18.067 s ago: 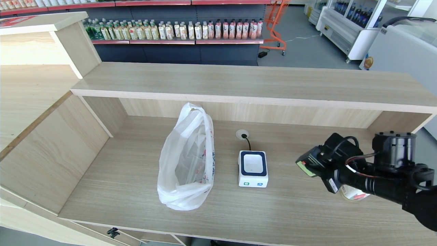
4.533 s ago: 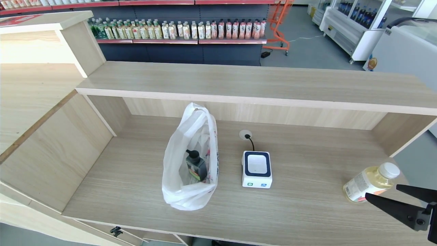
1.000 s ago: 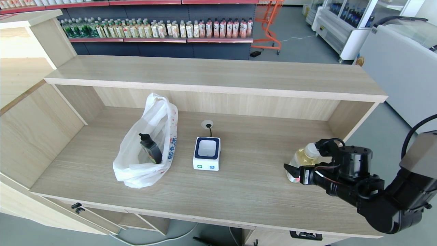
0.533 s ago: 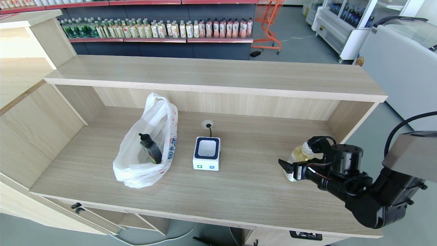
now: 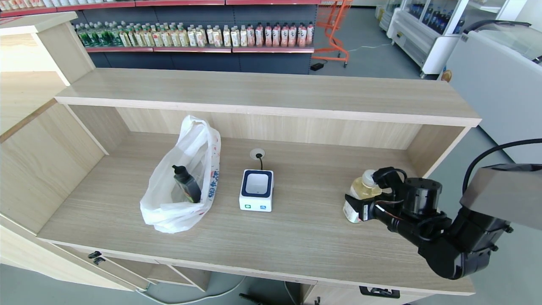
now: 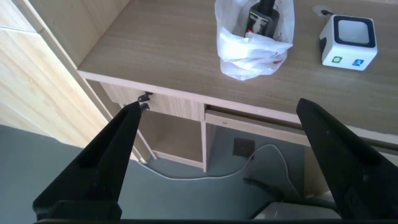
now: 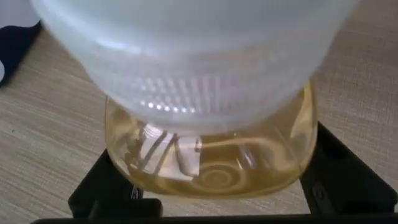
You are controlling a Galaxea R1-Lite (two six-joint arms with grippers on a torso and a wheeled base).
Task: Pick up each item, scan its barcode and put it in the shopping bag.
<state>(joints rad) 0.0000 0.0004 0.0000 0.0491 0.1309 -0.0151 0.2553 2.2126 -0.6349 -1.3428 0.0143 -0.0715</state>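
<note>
One clear bottle [image 5: 358,191] (yellow liquid, white cap).

Head view first: the right gripper [image 5: 355,202] clamps the bottle [image 5: 360,188] and masks its near side. The label is mostly behind the near finger, and what print peeks out is too small to read. The far finger is lost behind the bottle.

On the right wrist camera the cap [image 7: 186,56] sits right at the lens, a blur chopped by the edge, and the bottle's far end beyond the fingers is hidden. Off to one side of the gripper is a dark shape [image 7: 13,53], cut by the frame and too little of it to name.

Well away from that gripper, the dark bottle [image 5: 186,186] stands in the shopping bag [image 5: 169,214], its base veiled by plastic.

Ahead of the left gripper [image 6: 217,106], both lose their tops to the frame edge.
</note>
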